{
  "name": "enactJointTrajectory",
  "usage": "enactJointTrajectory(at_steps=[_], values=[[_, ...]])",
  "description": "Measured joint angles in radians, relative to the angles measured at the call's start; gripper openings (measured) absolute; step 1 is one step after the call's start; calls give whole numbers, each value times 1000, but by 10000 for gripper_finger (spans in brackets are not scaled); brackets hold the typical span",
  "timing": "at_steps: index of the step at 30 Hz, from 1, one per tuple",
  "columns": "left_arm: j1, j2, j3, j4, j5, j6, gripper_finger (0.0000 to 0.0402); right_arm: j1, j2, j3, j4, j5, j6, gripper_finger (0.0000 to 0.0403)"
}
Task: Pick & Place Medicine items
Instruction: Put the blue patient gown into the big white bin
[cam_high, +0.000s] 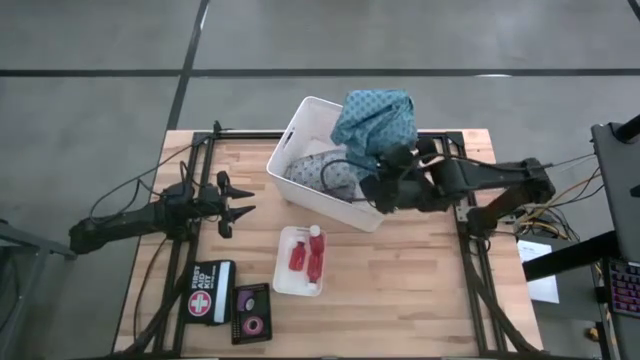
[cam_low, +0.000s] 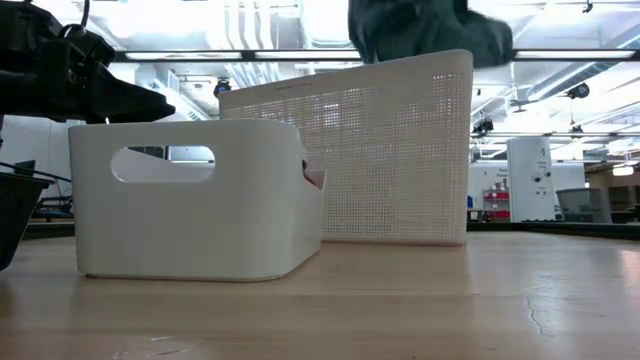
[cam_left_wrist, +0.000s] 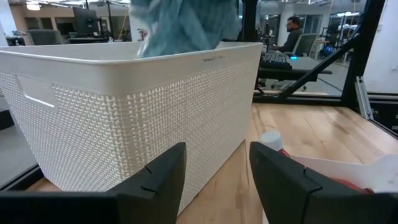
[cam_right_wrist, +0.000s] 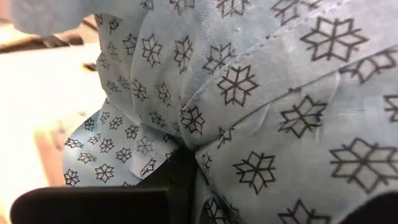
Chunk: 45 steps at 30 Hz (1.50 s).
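High view, nearest edge first: a dark case holding a pink tape roll sits at 7 o'clock beside a first aid box. Just beyond, near bench centre, a small white tray carries red bottles with white caps. At 9 o'clock the left tool hovers, its fingers parted and empty. Farthest, at 1 o'clock, the right tool pinches a blue patterned cloth above the white basket.
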Motion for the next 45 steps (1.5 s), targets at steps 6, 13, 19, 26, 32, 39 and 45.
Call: enactJointTrajectory(at_steps=[6, 13, 19, 26, 32, 39, 45], values=[[0, 0, 0, 0, 0, 0, 184, -129, -7, -131, 106, -153, -85, 63], [0, 0, 0, 0, 0, 0, 184, -278, -5, -293, 435, -597, -316, 63], [0, 0, 0, 0, 0, 0, 184, -377, 39, -354, 485, -795, -348, 63], [0, 0, 0, 0, 0, 0, 184, -483, 120, -364, 438, -867, -344, 63], [0, 0, 0, 0, 0, 0, 184, -547, 206, -364, 433, -1046, -319, 63], [0, 0, 0, 0, 0, 0, 184, -563, 313, -364, 436, -1048, -321, 64], [0, 0, 0, 0, 0, 0, 184, -561, 383, -364, 443, -1049, -325, 64]])
